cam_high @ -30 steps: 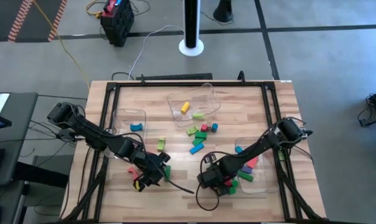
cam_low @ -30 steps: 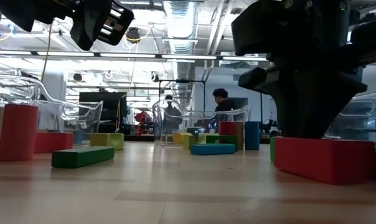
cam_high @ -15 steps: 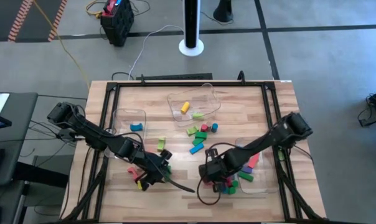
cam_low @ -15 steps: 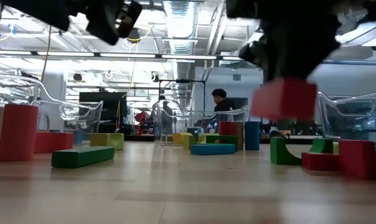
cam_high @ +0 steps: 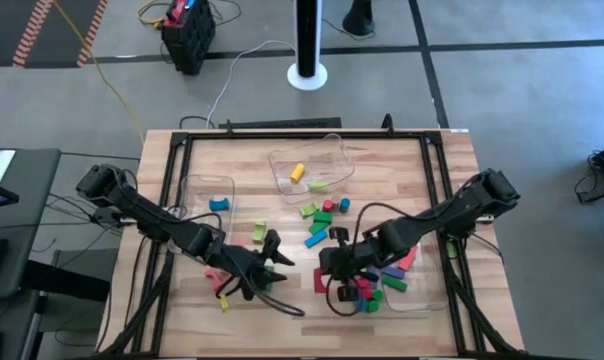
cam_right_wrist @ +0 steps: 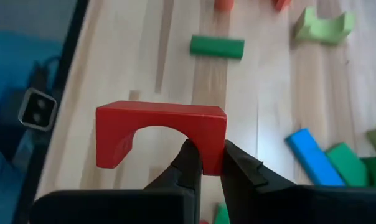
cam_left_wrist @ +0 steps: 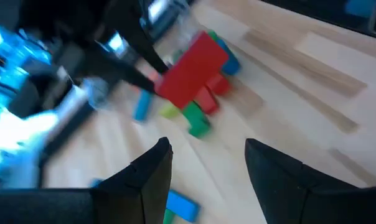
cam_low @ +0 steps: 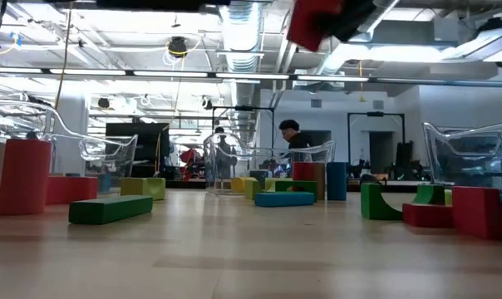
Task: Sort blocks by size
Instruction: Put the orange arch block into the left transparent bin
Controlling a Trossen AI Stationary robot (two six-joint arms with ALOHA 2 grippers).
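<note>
Right gripper [cam_right_wrist: 210, 163] is clamping one leg of a red arch block [cam_right_wrist: 160, 133], holding it up off the wooden table [cam_high: 402, 170] near the front middle, above a cluster of red, green and blue blocks [cam_high: 360, 292] beside the right clear bin [cam_high: 422, 290]. Left gripper [cam_high: 272, 262] is hanging over the table front-left with fingers [cam_left_wrist: 152, 171] apart, holding nothing. Other blocks are lying mid-table [cam_high: 320, 222], and a long green bar [cam_low: 110, 208] is lying flat front-left.

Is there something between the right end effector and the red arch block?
Nothing visible: the right end effector is already shut on one leg of the red arch block, which it holds above the table.
</note>
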